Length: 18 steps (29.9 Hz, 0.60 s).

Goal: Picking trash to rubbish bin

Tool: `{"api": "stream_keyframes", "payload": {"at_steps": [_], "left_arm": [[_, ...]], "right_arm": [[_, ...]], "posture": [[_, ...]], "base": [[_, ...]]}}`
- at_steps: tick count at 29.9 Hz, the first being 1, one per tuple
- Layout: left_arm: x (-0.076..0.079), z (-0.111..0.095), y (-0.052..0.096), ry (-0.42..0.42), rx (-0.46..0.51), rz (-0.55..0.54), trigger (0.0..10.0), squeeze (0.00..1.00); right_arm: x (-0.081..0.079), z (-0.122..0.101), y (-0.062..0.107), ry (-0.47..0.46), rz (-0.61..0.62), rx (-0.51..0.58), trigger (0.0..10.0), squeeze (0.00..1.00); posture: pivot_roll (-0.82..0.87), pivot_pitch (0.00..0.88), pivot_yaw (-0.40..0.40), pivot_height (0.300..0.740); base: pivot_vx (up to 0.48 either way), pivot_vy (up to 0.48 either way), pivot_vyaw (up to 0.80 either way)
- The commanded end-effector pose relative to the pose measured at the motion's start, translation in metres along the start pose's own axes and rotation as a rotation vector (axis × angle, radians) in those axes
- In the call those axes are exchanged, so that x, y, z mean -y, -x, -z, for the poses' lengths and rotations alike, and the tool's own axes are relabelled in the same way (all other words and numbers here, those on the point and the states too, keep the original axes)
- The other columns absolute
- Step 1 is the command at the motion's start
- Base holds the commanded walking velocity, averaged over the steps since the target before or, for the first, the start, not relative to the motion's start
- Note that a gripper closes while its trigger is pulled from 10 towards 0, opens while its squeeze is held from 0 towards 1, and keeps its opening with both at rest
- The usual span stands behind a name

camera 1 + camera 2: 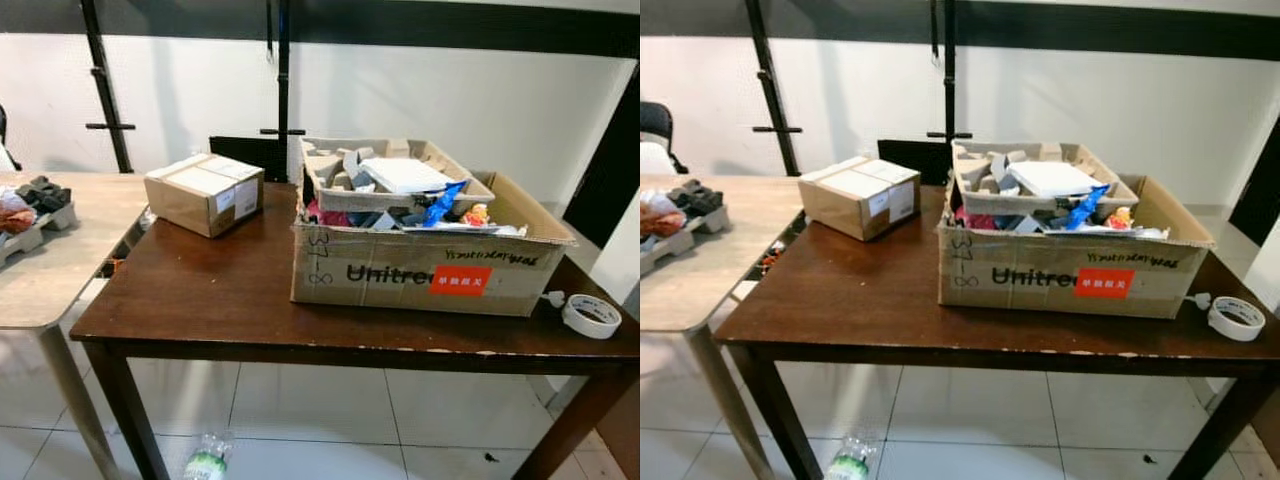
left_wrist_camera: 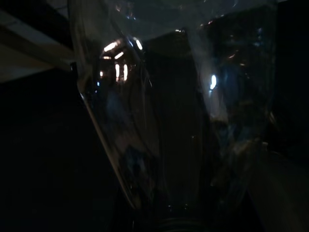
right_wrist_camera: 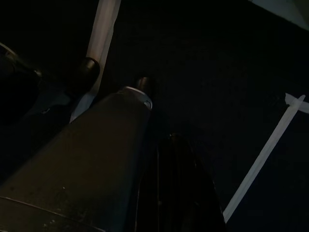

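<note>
bottle (image 1: 207, 462) in left gripper, in front of table (image 1: 220, 300)

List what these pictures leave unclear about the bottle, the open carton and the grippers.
- Plastic bottle: the head views' bottom edge cuts it off, so what holds it is unseen.
- Left wrist view: clear plastic fills the dark frame, hiding the fingers.
- Right wrist view: too dark to judge the fingers.
- Large carton: its wall and heaped scraps hide the lower contents.
- Handwriting on the carton's rim: too small to read.
</note>
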State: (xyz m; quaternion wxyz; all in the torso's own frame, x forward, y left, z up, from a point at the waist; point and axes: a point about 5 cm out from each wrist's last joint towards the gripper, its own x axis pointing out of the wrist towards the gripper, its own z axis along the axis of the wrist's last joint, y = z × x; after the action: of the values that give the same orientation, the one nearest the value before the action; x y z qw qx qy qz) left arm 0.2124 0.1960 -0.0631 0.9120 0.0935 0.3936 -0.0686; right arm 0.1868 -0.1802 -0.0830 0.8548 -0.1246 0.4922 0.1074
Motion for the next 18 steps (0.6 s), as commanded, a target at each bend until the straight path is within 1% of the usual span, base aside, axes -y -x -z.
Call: {"api": "stream_keyframes", "payload": {"at_steps": [1, 5, 18], "left_arm": [[0.0029, 0.005, 0.0007, -0.008, -0.021, 0.01, 10.0, 0.0], [0.0021, 0.0037, 0.0003, -0.005, -0.02, 0.009, 10.0, 0.0], [0.0002, 0.0018, 0.0003, -0.002, -0.011, 0.009, 10.0, 0.0]], "right_arm": [[0.0002, 0.0086, 0.0009, -0.023, 0.004, -0.029, 10.0, 0.0], [-0.0002, 0.0087, 0.0008, -0.023, 0.003, -0.03, 10.0, 0.0], [-0.0008, 0.0096, 0.0009, -0.027, 0.002, -0.031, 10.0, 0.0]], "posture": [[-0.03, 0.114, -0.034, 0.74], [-0.03, 0.114, -0.034, 0.74], [-0.04, 0.107, -0.03, 0.74]], "base": [[0.0, 0.0, 0.0], [0.0, -0.277, 0.0], [0.0, -0.48, 0.0]]}}
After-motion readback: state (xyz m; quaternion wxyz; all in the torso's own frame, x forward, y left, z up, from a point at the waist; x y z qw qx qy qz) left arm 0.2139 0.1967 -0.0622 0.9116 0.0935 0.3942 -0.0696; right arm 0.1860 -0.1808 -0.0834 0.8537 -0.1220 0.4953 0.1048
